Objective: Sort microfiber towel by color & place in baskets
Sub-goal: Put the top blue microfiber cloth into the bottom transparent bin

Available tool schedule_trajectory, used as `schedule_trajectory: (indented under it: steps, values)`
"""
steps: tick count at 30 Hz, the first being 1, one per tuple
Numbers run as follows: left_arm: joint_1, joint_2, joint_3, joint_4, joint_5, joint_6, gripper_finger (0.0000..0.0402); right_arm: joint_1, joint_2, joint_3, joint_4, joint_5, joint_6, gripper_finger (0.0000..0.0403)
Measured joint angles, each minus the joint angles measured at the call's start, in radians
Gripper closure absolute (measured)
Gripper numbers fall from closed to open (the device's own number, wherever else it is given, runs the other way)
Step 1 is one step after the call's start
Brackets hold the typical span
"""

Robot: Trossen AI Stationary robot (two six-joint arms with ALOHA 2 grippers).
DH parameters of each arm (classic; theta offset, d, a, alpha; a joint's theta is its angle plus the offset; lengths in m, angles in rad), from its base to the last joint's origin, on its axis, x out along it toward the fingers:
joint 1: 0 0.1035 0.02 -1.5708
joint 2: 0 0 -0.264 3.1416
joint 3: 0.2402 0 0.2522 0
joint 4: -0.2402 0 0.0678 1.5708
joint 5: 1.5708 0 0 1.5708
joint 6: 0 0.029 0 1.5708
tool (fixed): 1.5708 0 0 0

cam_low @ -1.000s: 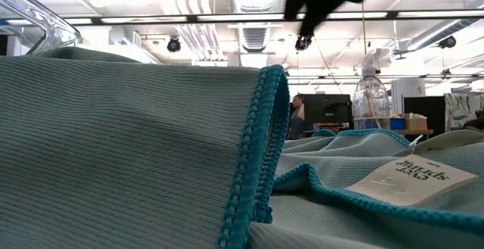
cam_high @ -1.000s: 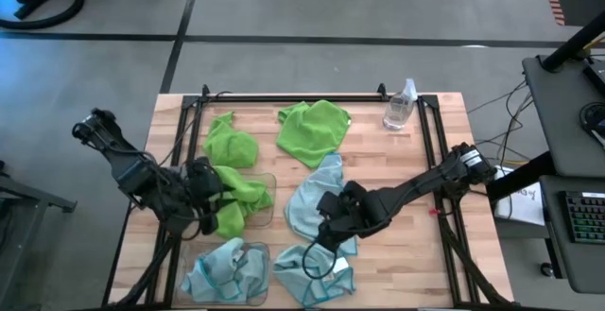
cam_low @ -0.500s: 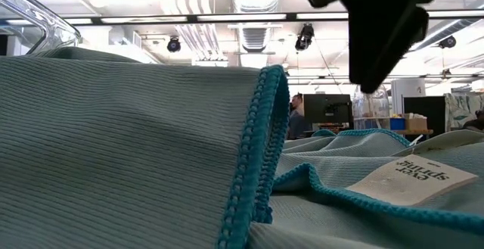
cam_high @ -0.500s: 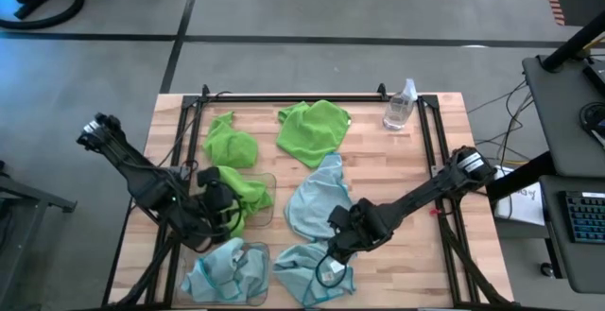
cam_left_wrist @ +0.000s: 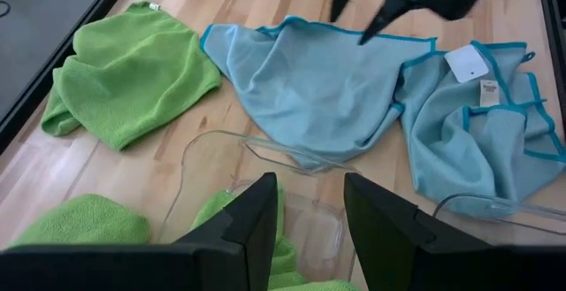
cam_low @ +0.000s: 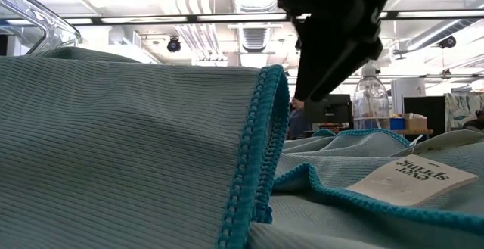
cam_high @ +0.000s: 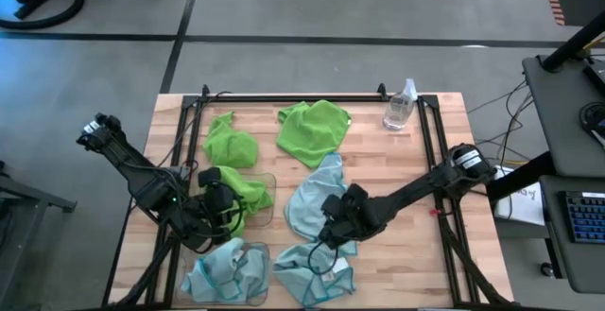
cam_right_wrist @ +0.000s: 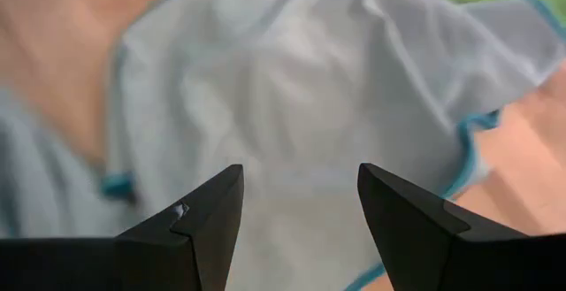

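Starting on the left: left gripper [cam_high: 219,218] hanging with fingers spread and empty over the clear basket [cam_high: 267,196] holding a lime green towel [cam_high: 238,190], near the table's left edge. Just below, second basket [cam_high: 257,293] carrying a pale blue towel [cam_high: 225,266]. Two more green towels [cam_high: 230,144] [cam_high: 315,128] lying loose further back. Mid-table, right gripper [cam_high: 331,228] hovering half open over a flat blue towel [cam_high: 312,202]. White tag [cam_low: 413,178] reading "ever spring", upside down. Spray bottle [cam_high: 400,106] sitting in the far right corner; right side staying bare wood.
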Motion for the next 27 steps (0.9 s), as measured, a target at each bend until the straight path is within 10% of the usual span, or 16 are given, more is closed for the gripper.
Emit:
schedule_trajectory:
  steps: [27]
  values:
    - [0.000, 0.000, 0.001, 0.015, 0.000, 0.007, 0.0283, -0.120, 0.000, -0.244, 0.184, -0.146, -0.041, 0.0184]
